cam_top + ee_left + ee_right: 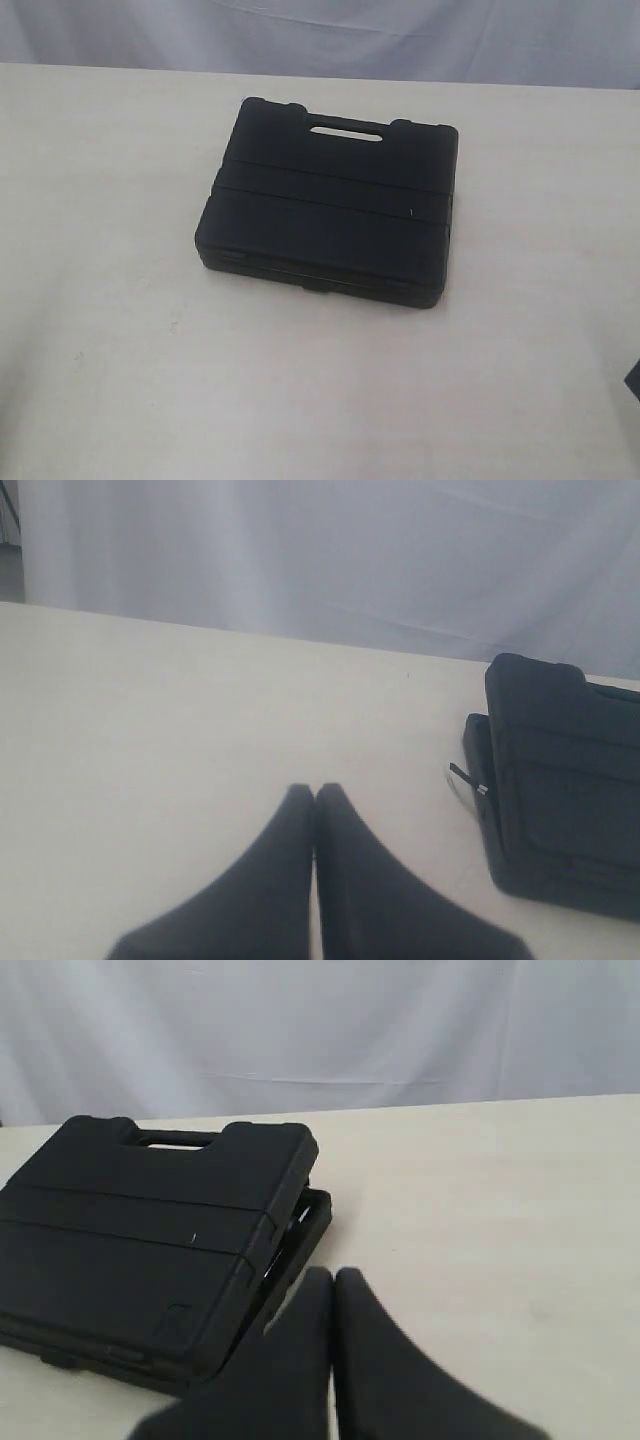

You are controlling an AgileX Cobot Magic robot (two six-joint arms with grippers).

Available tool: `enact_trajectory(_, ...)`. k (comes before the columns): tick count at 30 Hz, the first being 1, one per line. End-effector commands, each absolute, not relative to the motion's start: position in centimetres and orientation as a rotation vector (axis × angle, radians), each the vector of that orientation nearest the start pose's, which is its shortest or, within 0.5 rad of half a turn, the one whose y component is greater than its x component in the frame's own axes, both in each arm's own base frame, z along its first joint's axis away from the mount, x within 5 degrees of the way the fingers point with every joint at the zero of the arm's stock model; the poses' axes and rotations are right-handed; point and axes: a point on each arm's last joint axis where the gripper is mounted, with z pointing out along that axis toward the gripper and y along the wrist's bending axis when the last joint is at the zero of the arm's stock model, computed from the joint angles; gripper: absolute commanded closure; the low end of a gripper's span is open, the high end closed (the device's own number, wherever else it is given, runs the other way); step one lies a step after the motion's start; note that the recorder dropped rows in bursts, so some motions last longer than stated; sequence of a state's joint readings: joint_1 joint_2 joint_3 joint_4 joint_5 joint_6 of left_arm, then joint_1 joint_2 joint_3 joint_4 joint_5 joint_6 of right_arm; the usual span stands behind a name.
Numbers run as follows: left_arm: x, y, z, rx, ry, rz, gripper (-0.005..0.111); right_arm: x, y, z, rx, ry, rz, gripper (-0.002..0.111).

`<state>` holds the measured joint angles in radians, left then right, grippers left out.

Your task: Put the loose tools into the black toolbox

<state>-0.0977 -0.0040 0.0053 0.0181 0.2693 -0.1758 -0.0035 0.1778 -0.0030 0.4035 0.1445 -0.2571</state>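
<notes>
The black toolbox (pixel 328 200) lies in the middle of the table with its lid down, slot handle toward the far edge. It also shows in the left wrist view (pixel 565 780) and the right wrist view (pixel 160 1235), where a narrow gap shows between lid and base. No loose tools are in view: tape measure, utility knife, pliers and tape roll are all hidden or out of sight. My left gripper (pixel 315 792) is shut and empty over bare table beside the box. My right gripper (pixel 333 1276) is shut and empty, close to the box's other side.
The pale table (pixel 120 330) spreads on all sides of the box. A white cloth backdrop (pixel 320 30) hangs behind the far edge. A dark object (pixel 634 385) shows at the right edge of the exterior view.
</notes>
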Motion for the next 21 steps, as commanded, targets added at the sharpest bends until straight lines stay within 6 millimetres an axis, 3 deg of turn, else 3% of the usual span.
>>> enact_trajectory(1,5.47,-0.53,18.87,-0.053,1.757,-0.189,0.107,6.65,0.69,18.50,0.063,1.848,0.154,0.109)
enact_trajectory(21,5.47,-0.52,18.87,-0.051,1.757,-0.186,0.107,6.66,0.68,18.53,0.071,1.844,0.160,0.109)
